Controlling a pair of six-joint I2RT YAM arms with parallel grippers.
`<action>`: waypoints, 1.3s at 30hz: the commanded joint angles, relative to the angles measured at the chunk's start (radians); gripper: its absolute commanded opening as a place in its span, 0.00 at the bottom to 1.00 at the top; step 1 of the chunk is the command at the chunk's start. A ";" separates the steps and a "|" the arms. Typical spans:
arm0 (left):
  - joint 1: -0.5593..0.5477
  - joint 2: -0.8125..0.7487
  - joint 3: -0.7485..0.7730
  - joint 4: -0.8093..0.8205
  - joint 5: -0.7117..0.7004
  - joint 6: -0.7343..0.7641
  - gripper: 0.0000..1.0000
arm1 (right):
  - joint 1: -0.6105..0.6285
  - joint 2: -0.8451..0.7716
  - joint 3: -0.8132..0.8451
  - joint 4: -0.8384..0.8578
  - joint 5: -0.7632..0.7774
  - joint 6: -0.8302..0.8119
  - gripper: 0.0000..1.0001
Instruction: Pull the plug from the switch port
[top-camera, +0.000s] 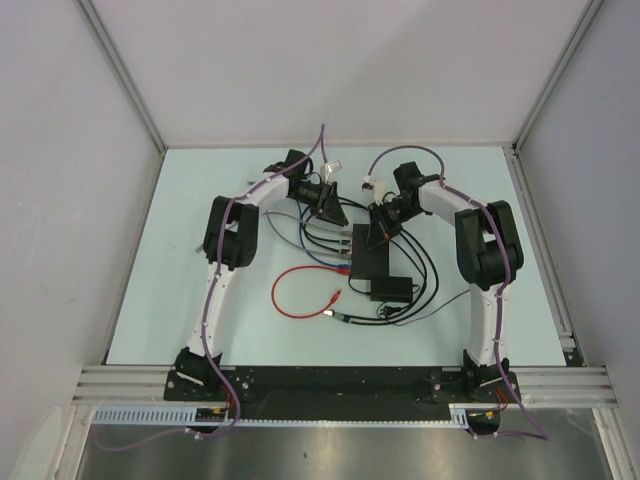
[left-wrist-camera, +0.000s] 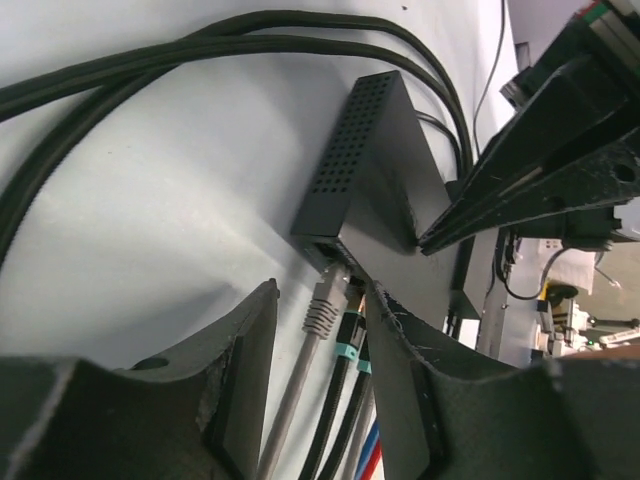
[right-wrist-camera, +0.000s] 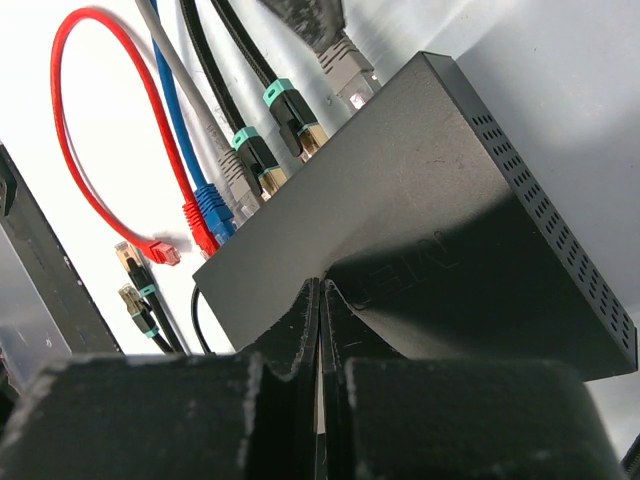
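Note:
The switch (top-camera: 368, 262) (left-wrist-camera: 375, 170) (right-wrist-camera: 420, 200) is a flat black box lying at mid-table, with a row of cables plugged into one edge. A grey plug (left-wrist-camera: 325, 298) (right-wrist-camera: 350, 75) sits in the end port. My left gripper (left-wrist-camera: 322, 290) (top-camera: 336, 215) is open, one finger on each side of that plug, with small gaps showing. Two black plugs with teal bands (right-wrist-camera: 270, 130) sit in the neighbouring ports, close to one of its fingers. My right gripper (right-wrist-camera: 322, 285) (top-camera: 375, 238) is shut on nothing, its tips resting on the switch's top.
Further along the row sit another grey plug, a blue plug (right-wrist-camera: 212, 205) and a red plug (right-wrist-camera: 198, 225). A red cable loop (top-camera: 300, 290) lies to the left. A smaller black box (top-camera: 392, 290) sits in front of the switch. Thick black cables (left-wrist-camera: 150, 70) run behind.

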 joint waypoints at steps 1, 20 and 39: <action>-0.006 0.009 0.011 -0.007 0.083 0.019 0.45 | 0.028 0.107 -0.059 -0.048 0.179 -0.076 0.00; -0.057 0.049 0.017 -0.077 0.062 0.100 0.38 | 0.042 0.101 -0.063 -0.054 0.204 -0.115 0.02; -0.057 0.048 0.045 -0.080 0.065 0.102 0.00 | 0.057 0.102 -0.065 -0.057 0.214 -0.136 0.02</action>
